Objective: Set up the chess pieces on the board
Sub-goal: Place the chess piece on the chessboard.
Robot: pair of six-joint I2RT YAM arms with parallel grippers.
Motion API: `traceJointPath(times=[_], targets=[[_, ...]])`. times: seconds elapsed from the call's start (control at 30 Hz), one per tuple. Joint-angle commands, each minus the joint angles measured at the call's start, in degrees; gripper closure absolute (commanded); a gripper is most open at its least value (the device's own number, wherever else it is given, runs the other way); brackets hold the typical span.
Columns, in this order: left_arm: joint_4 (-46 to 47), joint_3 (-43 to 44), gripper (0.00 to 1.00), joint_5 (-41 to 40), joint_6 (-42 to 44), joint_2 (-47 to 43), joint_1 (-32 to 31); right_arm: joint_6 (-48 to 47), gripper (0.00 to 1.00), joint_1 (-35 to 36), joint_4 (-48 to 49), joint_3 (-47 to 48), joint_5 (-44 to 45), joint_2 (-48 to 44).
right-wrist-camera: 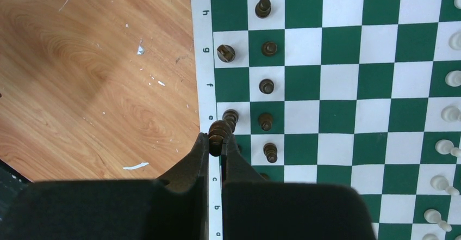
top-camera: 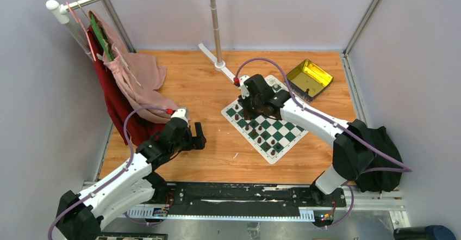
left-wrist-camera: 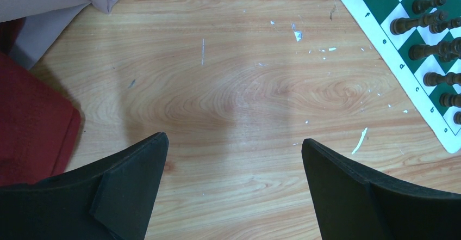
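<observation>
Pinching what, that right claw (right-wrist-camera: 216, 142)? — Desk

A dark brown piece (right-wrist-camera: 217, 130). Its head shows just past the shut fingertips, low and left of centre in the right wrist view, over the white border of the board (right-wrist-camera: 340, 82), by its lettered edge. — Photographer

Why hold it there? — Desk

Along the board's left side the other dark pieces (right-wrist-camera: 266, 85) stand in two columns. The outer column has empty squares, so I judge this one is bound for a gap there. Across the board, the white pieces (right-wrist-camera: 452, 112) line the right edge of the frame. — Photographer

And the left claw (left-wrist-camera: 232, 140)? — Desk

Spread wide and holding nothing, its tips are at the bottom of its own view above bare table (left-wrist-camera: 228, 77), with the board's corner at upper right. It looks parked aside so the two arms don't crowd each other. — Photographer

Any risk? — Desk

One neighbour piece (right-wrist-camera: 230, 119) stands just beside the fingertips, and a careless descent could topple it. — Photographer
</observation>
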Motion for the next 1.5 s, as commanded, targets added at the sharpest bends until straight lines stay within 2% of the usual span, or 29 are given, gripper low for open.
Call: traceJointPath(times=[0.0, 0.73, 1.47], targets=[[-0.5, -0.51, 0.0, 0.19, -0.25, 0.23, 0.34, -1.76, 1.0, 1.0, 2.79, -0.89, -0.76, 1.79], [1.94, -1.47, 0.0, 0.19, 0.63, 3.52, 0.34, -4.02, 1.0, 1.44, 7.04, 1.79, -2.4, 12.39], [3.17, -1.56, 0.0, 0.65, 2.48, 5.53, 0.37, -4.4, 1.0, 1.39, 9.62, 0.4, 0.6, 14.77]])
